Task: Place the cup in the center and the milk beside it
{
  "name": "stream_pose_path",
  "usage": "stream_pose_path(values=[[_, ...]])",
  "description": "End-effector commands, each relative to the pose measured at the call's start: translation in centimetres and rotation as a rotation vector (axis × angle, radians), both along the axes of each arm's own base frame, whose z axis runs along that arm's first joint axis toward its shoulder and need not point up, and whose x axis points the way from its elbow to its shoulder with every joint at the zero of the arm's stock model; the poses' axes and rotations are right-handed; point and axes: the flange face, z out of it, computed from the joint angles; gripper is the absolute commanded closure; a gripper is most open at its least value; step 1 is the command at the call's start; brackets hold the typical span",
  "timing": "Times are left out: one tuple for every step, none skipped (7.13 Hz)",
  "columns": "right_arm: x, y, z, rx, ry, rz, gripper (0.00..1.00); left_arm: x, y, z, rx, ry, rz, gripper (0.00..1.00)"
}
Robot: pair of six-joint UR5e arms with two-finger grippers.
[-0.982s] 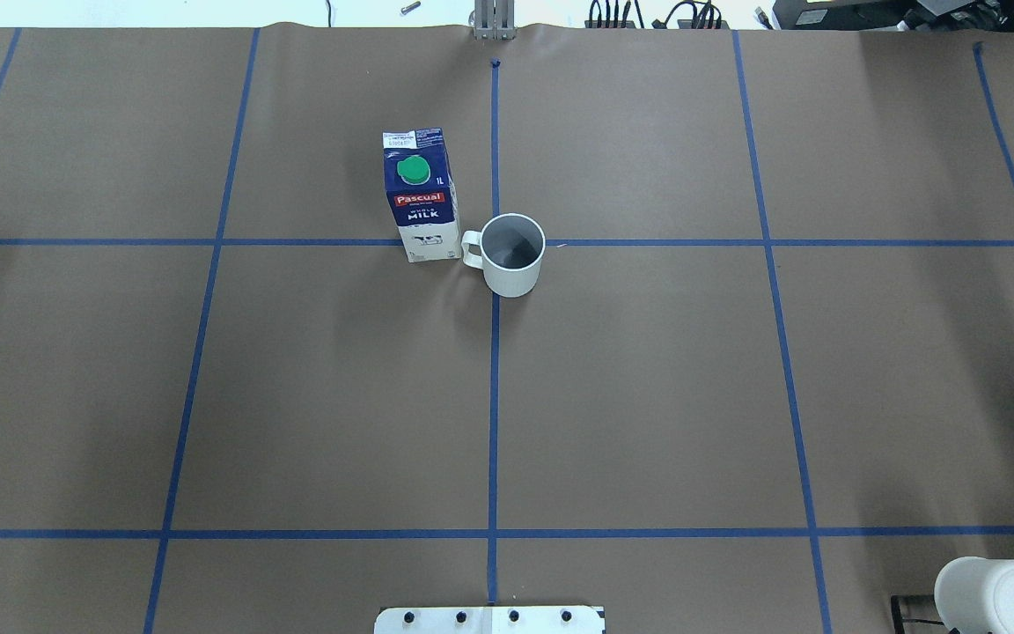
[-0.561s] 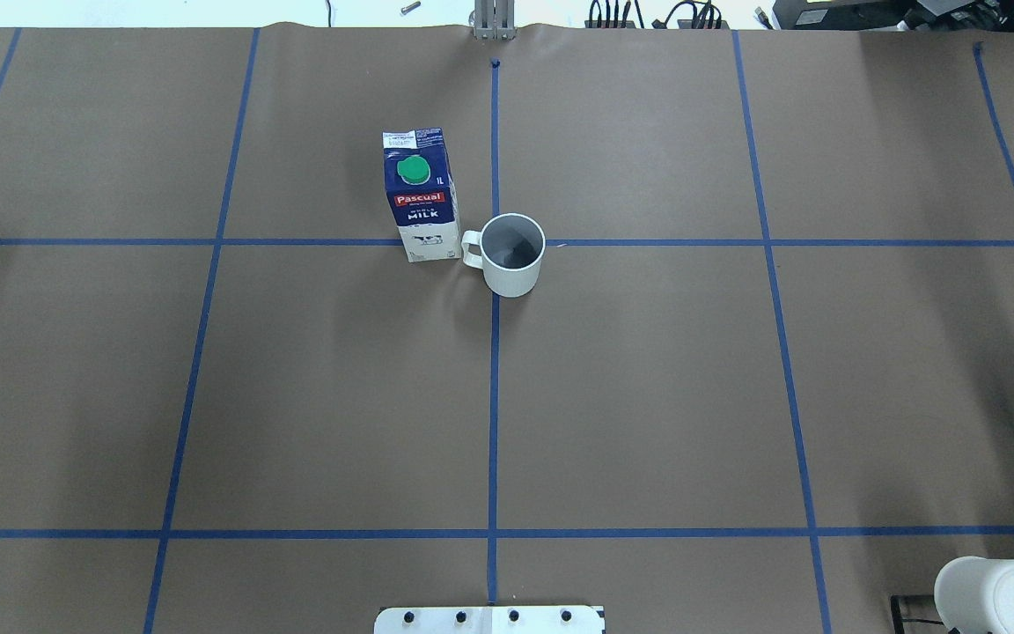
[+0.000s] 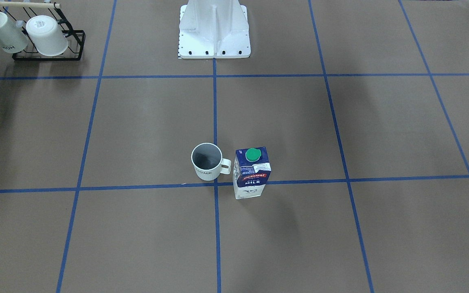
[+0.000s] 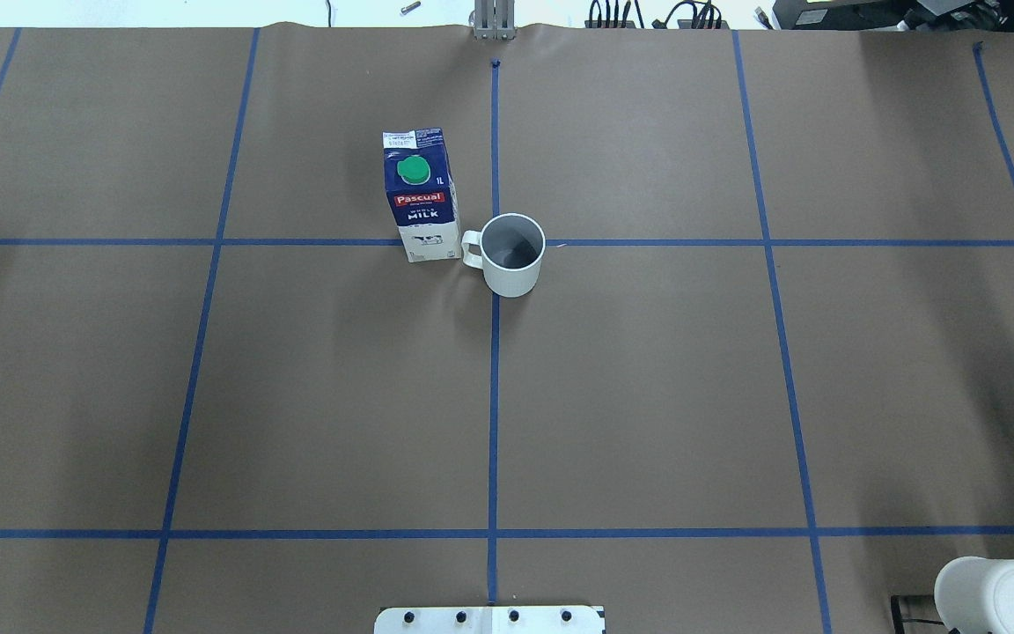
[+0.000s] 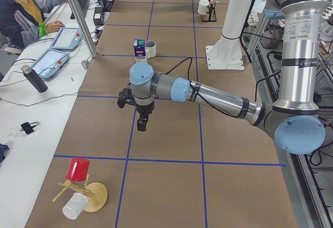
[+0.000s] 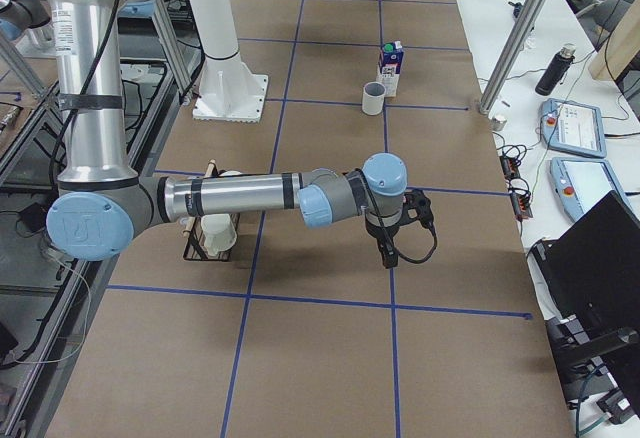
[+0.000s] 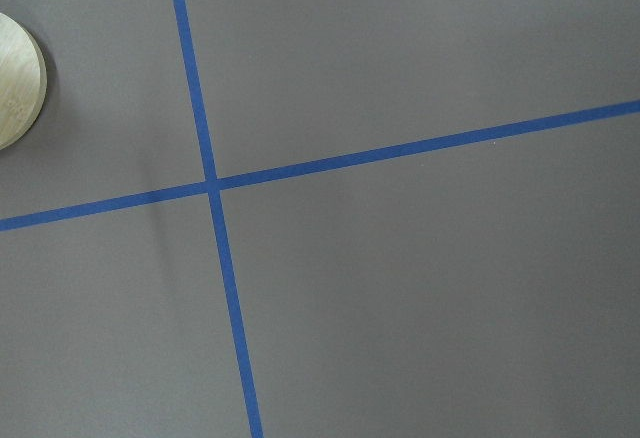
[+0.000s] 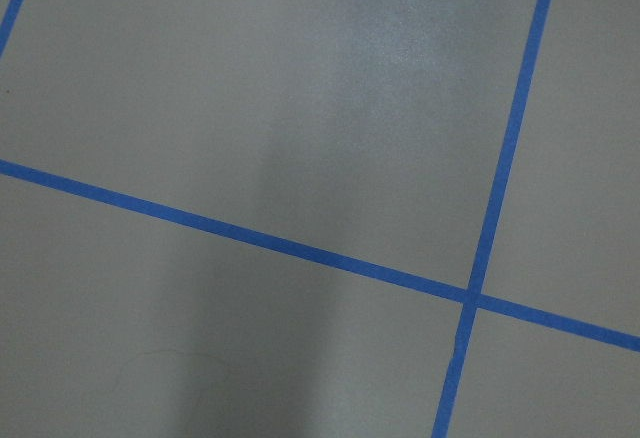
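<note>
Robotics lab: tape-gridded table (image 4: pixel 648 396), operator (image 5: pixel 21 9) with teach pendants (image 5: pixel 51 61)

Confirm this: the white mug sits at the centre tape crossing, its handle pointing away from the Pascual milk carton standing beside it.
Wrong on the handle: the overhead view shows the white mug with its handle pointing toward the Pascual milk carton, not away. The mug does sit at the centre tape crossing, with the carton standing beside it.

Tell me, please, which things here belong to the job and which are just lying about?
Job: cup, milk, center.
Lying about: mug rack, red cup, wooden stand, bottle.
</note>
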Motion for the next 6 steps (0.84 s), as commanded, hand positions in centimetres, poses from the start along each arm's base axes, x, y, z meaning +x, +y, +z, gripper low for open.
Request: stream_pose_path(values=[[0.03,0.21,0.15,-0.002,0.001,-0.001,0.0,0.01,0.04,-0.59,0.012,0.003,0.0,0.02],[0.03,0.21,0.07,0.0,0.001,-0.001,0.0,0.01,0.05,-0.66,0.013,0.003,0.0,0.02],[0.03,0.21,-0.01,0.0,0.0,0.0,0.0,0.01,0.02,-0.44,0.009,0.002,0.0,0.02],[0.04,0.27,-0.09,0.002,0.0,0.0,0.0,-0.07,0.09,-0.51,0.01,0.003,-0.001,0.02],[0.05,0.34,-0.09,0.002,0.0,0.0,0.0,-0.07,0.09,-0.51,0.011,0.002,0.0,0.02],[0.04,0.27,-0.09,0.003,0.0,-0.001,0.0,-0.08,0.12,-0.66,0.013,0.003,-0.001,0.02]])
